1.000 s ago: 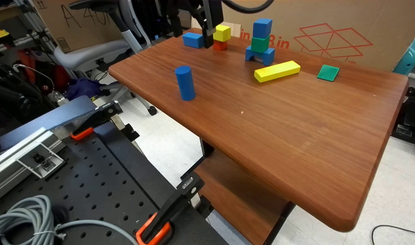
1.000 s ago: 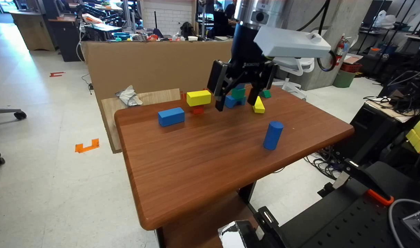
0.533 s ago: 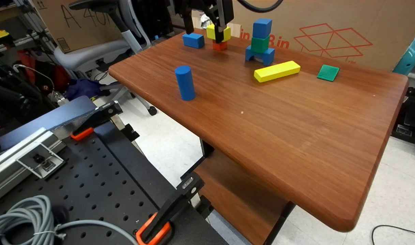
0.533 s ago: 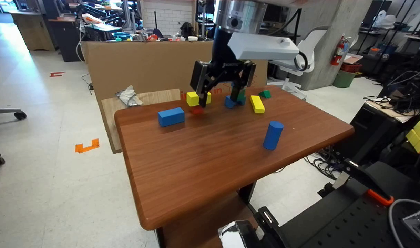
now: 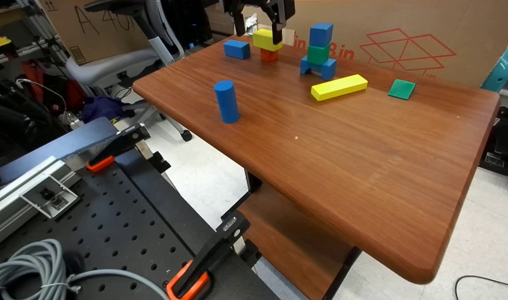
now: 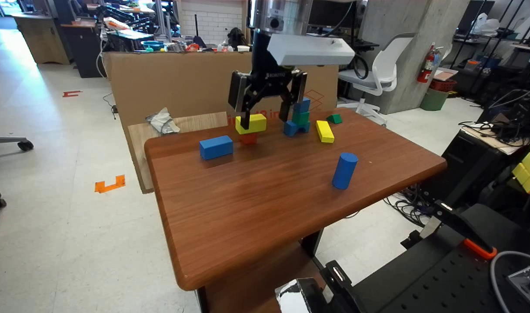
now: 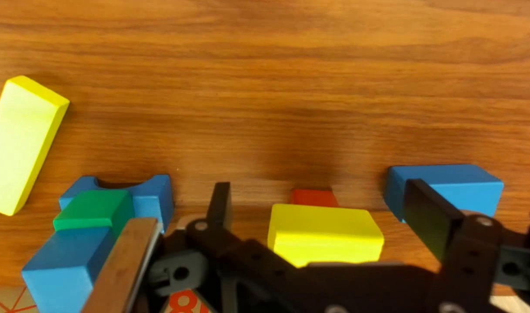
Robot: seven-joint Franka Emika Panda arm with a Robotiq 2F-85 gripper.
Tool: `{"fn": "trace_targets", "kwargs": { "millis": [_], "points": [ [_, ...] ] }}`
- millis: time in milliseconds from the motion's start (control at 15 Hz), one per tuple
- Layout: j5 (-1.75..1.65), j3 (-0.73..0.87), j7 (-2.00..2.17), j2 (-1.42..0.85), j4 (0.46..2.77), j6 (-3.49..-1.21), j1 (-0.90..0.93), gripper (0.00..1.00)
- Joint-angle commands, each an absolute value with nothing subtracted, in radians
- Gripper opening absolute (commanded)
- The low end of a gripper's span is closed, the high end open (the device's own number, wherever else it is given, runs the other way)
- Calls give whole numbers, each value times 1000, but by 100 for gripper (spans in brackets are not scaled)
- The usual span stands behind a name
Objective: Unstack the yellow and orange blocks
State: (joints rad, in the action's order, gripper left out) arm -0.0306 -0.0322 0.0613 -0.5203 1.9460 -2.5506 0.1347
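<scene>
A brown wood-grain table [image 6: 247, 195] stretches beneath the jaws of a black, metal-looking two-finger gripper [image 6: 264, 121], spread wide and grasping nothing. Outside the jaws stands a blue-and-green tower [image 5: 319, 54] of what look like wooden blocks. Opposite, a blue rectangular block [image 7: 467, 193], also wooden-looking, lies partly hidden behind a jaw in the wrist view. Between the jaws there, a gap showing at either end, sits the task's target: a yellow rectangular block [image 7: 325, 234], apparently painted wood, on top of a smaller, squarish orange block [image 7: 313, 198] of similar make. The pair is not yet separated, and the step in hand appears to be lining up for the grasp. The next move likely calls for lowering the jaws astride the yellow rectangular block, clamping its ends and lifting straight up, leaving the squarish orange block in place. The jaw near the blue rectangular block could clip it on the way down.
</scene>
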Motion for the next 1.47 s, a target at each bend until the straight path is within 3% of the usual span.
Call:
{"fn": "trace_targets", "kwargs": {
  "millis": [0,1400],
  "points": [
    [-64,-21,84,-559,1867,-2478,151,100],
    [-63,-29,68,-642,1737,-2415,155,100]
  ]
}}
